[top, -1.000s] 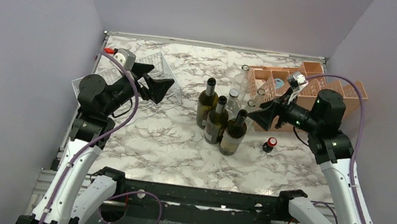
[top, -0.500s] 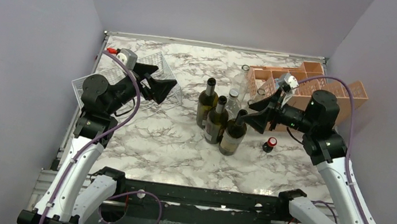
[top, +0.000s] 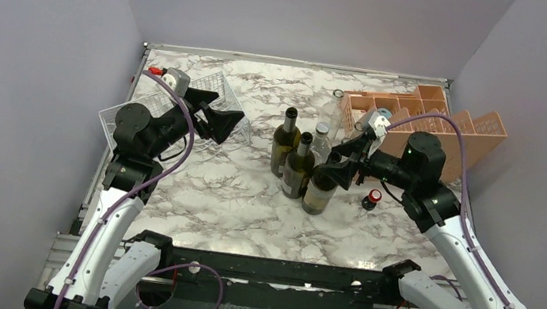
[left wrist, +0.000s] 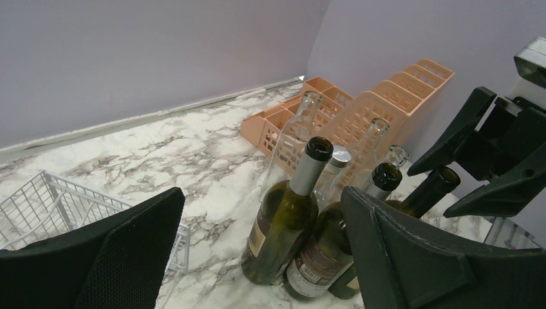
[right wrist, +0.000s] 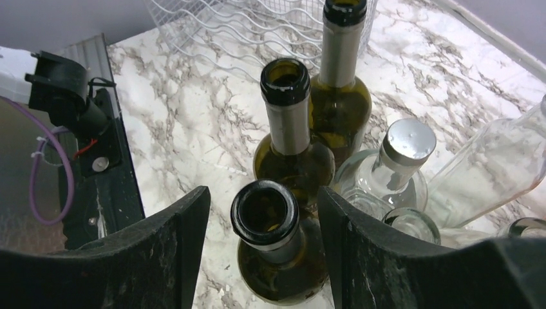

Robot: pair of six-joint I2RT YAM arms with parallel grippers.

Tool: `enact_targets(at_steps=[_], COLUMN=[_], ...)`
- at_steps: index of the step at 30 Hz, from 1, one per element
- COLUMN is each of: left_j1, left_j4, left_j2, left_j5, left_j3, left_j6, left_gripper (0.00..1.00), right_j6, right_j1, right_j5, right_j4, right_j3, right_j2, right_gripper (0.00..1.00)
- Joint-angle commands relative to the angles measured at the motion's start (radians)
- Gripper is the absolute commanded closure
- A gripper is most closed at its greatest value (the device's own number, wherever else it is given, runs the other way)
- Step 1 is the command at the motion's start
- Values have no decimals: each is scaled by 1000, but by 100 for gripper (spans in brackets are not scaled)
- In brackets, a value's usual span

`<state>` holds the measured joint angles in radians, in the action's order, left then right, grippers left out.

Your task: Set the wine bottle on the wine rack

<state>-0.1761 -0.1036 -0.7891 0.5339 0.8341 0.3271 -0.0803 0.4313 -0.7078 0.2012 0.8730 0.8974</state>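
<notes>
Three dark green wine bottles stand upright mid-table. The nearest one point(top: 321, 189) has its open neck point(right wrist: 265, 214) between the fingers of my right gripper point(top: 339, 165), which is open around it with gaps on both sides. The other two point(top: 298, 169) point(top: 285, 142) stand just left of it, also seen in the left wrist view point(left wrist: 283, 222). The white wire wine rack point(top: 151, 103) sits at the far left, also in the right wrist view point(right wrist: 254, 22). My left gripper point(top: 215, 115) is open and empty, above the rack's right edge.
Clear glass bottles point(top: 332, 113) stand behind the green ones. An orange plastic crate point(top: 451, 118) with dividers lies at the back right. A small dark bottle with a red cap point(top: 371, 199) stands right of the nearest wine bottle. Purple walls close in on three sides.
My right gripper has moved left and down from beside the crate until its open fingers straddle the nearest bottle's neck. The left arm has barely moved.
</notes>
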Motion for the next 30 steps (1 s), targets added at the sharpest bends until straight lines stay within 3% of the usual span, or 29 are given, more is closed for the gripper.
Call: enact_targets(at_steps=[1,9,15,22,30], left_j1=[6,6,5,-71,-290], left_j4=[-28,-35,-56,-61,-152], left_j2=[-14,-28,-33,-72,-28], left_j5=[0,5,89,300,286], left_j3=[6,4,0,-11,-186], left_j6=[3,7,21,-11,-139], left_gripper=[1,1,2,2,2], right_j6=[-86,-121,-117,1,191], right_j1=[6,6,6,9,26], right_j5=[-29,-96,-139,-297,-356], right_j4=[-52,-68,-46,-164,-364], right_j3=[-40,-62,-22,-3,-1], right_j2=[-28,-41,-41,-65,-35], right_gripper=[38,64,98,99,99])
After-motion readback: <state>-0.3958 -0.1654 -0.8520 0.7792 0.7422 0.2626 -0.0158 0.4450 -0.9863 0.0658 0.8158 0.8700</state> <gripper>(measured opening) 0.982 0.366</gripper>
